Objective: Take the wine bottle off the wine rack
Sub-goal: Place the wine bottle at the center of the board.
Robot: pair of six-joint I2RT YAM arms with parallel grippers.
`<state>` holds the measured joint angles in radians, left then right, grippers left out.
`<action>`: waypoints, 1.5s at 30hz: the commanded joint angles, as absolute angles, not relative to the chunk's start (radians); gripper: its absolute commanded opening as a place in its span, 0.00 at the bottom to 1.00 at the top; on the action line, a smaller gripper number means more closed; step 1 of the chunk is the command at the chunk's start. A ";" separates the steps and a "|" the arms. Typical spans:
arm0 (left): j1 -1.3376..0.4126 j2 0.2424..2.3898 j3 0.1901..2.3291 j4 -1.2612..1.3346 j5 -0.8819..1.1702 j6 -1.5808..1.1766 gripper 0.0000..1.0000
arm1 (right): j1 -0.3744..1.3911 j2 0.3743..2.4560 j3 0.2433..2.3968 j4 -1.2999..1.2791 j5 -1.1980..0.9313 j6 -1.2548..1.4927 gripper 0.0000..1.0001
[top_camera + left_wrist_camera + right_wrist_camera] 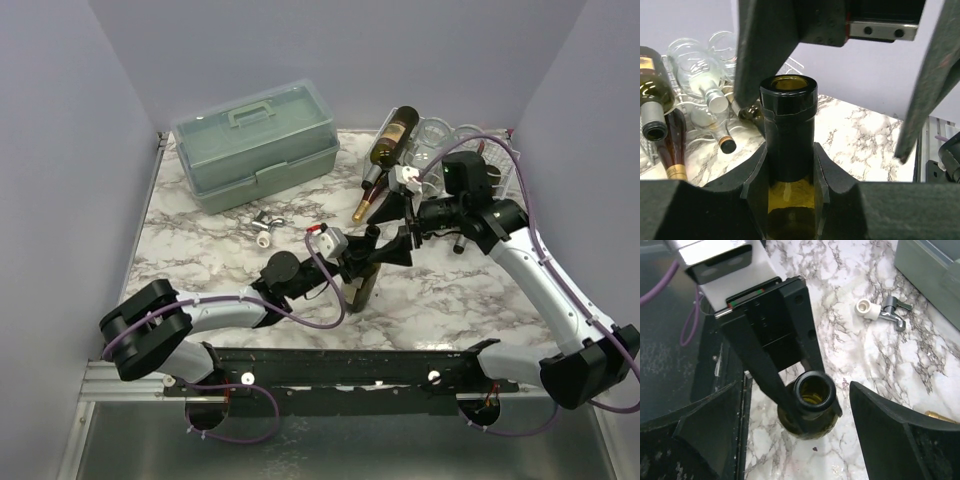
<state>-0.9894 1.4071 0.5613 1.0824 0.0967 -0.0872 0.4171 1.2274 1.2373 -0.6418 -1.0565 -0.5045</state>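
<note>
A dark green wine bottle (362,288) stands upright on the marble table, in front of the arms' bases. My left gripper (368,262) is shut on its neck (788,135), with a finger pressed on each side. The bottle's open mouth (814,391) shows from above. My right gripper (392,228) hangs open just over the bottle top, its two fingers (895,435) spread wide and touching nothing. The white wire wine rack (503,165) stands at the back right, with several other bottles (392,135) lying on it. The rack (794,65) is apart from the held bottle.
A grey-green toolbox (255,145) sits at the back left. A small metal tap piece (265,230) lies on the marble between the toolbox and the arms. Purple cables loop off both wrists. Walls close in on three sides.
</note>
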 commanded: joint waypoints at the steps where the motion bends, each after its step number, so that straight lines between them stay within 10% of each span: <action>1: -0.985 1.344 0.514 1.103 0.053 -0.090 0.00 | 0.382 1.187 1.279 -0.690 -1.155 -0.456 0.94; 45: -0.232 0.828 0.635 0.530 -0.191 -0.087 0.00 | 0.112 0.988 0.872 -0.456 -1.236 -0.441 0.99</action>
<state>-0.3077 0.8150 0.5541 0.4217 -0.1650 -0.0834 0.1173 1.0058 0.8726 -0.4629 -1.2377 -0.4126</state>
